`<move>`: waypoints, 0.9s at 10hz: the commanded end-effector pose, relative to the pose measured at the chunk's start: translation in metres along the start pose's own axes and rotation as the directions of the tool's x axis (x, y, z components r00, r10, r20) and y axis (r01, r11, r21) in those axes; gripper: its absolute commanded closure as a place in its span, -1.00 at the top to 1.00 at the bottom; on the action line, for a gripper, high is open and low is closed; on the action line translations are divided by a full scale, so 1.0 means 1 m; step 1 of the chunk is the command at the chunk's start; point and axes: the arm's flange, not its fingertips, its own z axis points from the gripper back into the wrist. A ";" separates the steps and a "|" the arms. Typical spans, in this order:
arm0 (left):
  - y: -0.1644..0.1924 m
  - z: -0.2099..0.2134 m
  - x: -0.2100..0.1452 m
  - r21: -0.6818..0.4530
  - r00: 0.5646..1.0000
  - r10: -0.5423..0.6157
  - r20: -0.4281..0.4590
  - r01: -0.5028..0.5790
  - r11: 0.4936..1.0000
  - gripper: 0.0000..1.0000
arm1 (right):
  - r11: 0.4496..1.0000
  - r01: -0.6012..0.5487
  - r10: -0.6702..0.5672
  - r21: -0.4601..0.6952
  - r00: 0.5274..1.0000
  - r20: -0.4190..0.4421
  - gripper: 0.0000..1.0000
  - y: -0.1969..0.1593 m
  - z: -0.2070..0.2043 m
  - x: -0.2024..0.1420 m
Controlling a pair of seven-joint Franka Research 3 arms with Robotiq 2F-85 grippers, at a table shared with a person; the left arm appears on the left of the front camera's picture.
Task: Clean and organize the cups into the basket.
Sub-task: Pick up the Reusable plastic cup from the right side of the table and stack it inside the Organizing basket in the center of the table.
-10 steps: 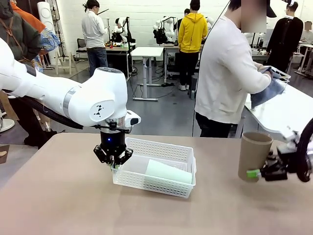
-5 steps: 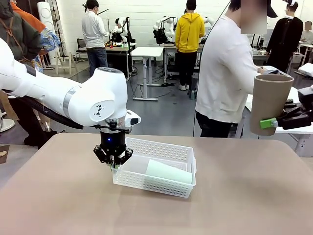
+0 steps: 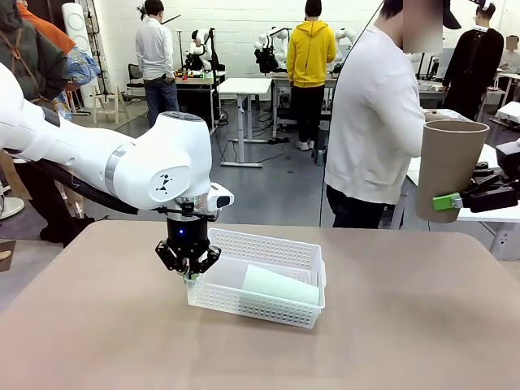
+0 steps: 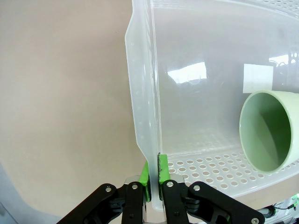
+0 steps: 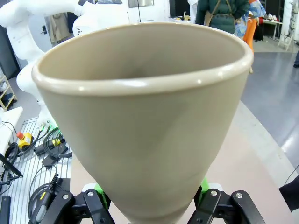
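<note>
Update: tan cup [image 3: 449,162] hoisted up high at 3 o'clock, squeezed in right gripper [image 3: 445,201]; left gripper [image 3: 189,272] pinching basket [image 3: 268,238] rim at 9 o'clock, drop-in probably next.

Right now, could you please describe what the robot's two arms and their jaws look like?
The left arm is glossy white and rounded, with a grey band, a small black mark and a black cable beneath. Its jaws are black linkages with bright green pads; the right-hand jaws match.
</note>
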 end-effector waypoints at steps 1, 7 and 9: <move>0.001 0.002 0.000 0.011 1.000 -0.002 0.010 0.002 1.000 -1.00 | 1.000 -0.005 0.005 0.002 1.000 0.000 -1.00 0.002 -0.001 0.000; 0.001 0.002 0.000 0.011 1.000 -0.002 0.010 0.002 1.000 -1.00 | 0.972 -0.066 0.179 0.224 0.825 -0.536 0.59 0.008 -0.197 0.112; 0.001 0.002 0.000 0.011 1.000 -0.002 0.010 0.002 1.000 -1.00 | 0.966 -0.003 0.185 0.259 0.707 -0.682 0.59 0.004 -0.266 0.103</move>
